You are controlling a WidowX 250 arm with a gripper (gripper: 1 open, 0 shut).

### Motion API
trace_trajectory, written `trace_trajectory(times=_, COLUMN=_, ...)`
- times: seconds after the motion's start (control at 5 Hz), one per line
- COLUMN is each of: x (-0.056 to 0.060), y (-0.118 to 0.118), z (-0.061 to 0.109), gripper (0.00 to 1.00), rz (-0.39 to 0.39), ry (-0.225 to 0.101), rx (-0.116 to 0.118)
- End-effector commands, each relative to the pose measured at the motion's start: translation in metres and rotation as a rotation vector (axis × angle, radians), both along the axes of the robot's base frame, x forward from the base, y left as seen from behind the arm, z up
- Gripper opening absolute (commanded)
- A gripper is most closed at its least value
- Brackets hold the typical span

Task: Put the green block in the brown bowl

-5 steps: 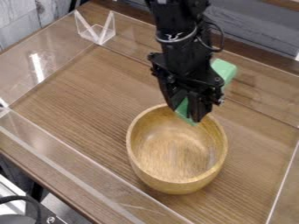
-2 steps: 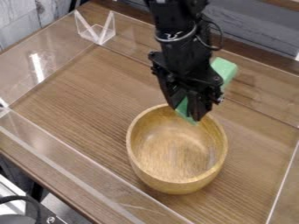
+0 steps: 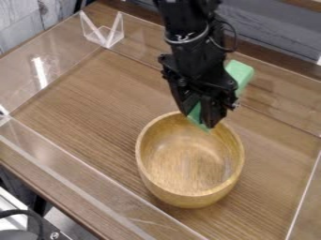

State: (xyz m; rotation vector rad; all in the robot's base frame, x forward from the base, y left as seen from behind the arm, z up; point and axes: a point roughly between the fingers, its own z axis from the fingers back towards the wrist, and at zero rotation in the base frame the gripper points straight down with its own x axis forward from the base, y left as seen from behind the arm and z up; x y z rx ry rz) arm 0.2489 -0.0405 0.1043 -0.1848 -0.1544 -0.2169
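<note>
One black gripper (image 3: 211,114) reaches down over the far rim of the brown bowl (image 3: 190,161), and we see its fingers closed on the green block (image 3: 196,116); the block is tilted, its lower end at the bowl's far edge, though we cannot tell whether the two touch; the bowl rests on the wooden table (image 3: 75,103); behind the gripper we see more of the green block (image 3: 238,74), partly hidden by the arm; a white wire-like stand (image 3: 103,29) is well apart, near the table's far edge.
</note>
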Motion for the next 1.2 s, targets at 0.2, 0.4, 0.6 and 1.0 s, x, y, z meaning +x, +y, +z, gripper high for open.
trace_trajectory(times=0.2, x=0.002, y=0.001, z=0.008, gripper=0.0, rz=-0.015, ry=-0.049, rx=-0.003)
trace_trajectory(times=0.4, x=-0.005, y=-0.003, z=0.003, gripper=0.0, rz=-0.036, ry=-0.049, rx=-0.001)
trace_trajectory(times=0.6, x=-0.011, y=-0.008, z=-0.003, gripper=0.0, rz=-0.052, ry=-0.044, rx=0.001)
trace_trajectory(times=1.0, x=-0.017, y=-0.01, z=-0.016, gripper=0.0, rz=-0.055, ry=-0.022, rx=0.0)
